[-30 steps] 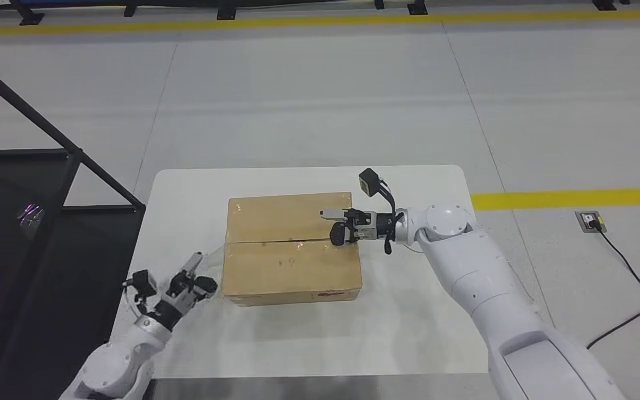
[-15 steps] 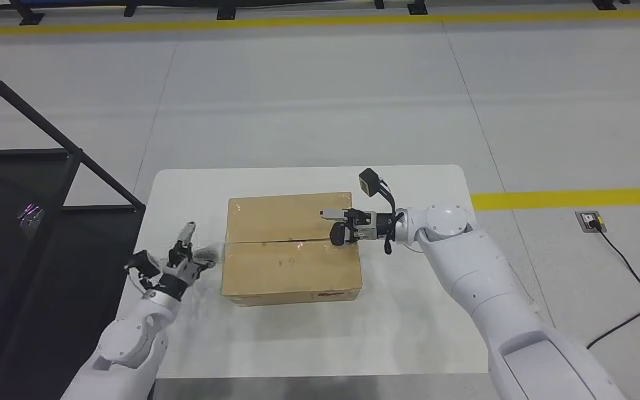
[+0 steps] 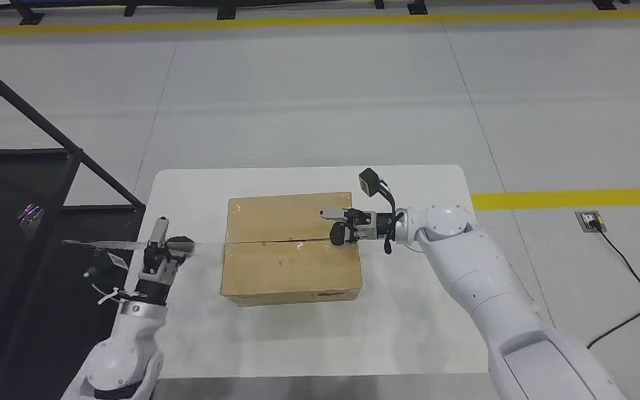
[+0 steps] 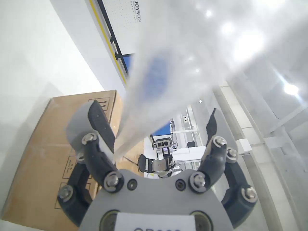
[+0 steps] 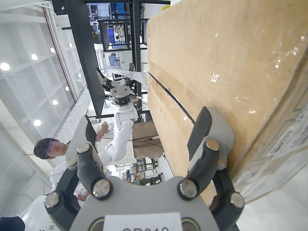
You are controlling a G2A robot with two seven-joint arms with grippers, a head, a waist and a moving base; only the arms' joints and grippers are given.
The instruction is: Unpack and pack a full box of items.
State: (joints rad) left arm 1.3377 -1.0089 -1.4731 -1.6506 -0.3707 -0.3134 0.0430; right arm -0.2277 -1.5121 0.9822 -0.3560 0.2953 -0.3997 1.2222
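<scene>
On table (image 3: 420, 300), box (image 3: 290, 265) lies lengthwise from left gripper (image 3: 165, 242) toward right gripper (image 3: 333, 226), both spread.

the box (image 3: 290, 255) sits on the middle of the table (image 3: 420, 320). the right hand (image 3: 332, 225) is over the box's right end, at the seam that runs across its top. the left hand (image 3: 165, 245) is left of the box, apart from it, near the table's left edge. a strip of tape (image 3: 100, 244) stretches from the box's left side leftward, between that hand's spread fingers and out past the table edge. a rack (image 3: 60, 170) stands on the floor left of the table. a socket (image 3: 590, 220) lies on the floor well off to the right.
</scene>
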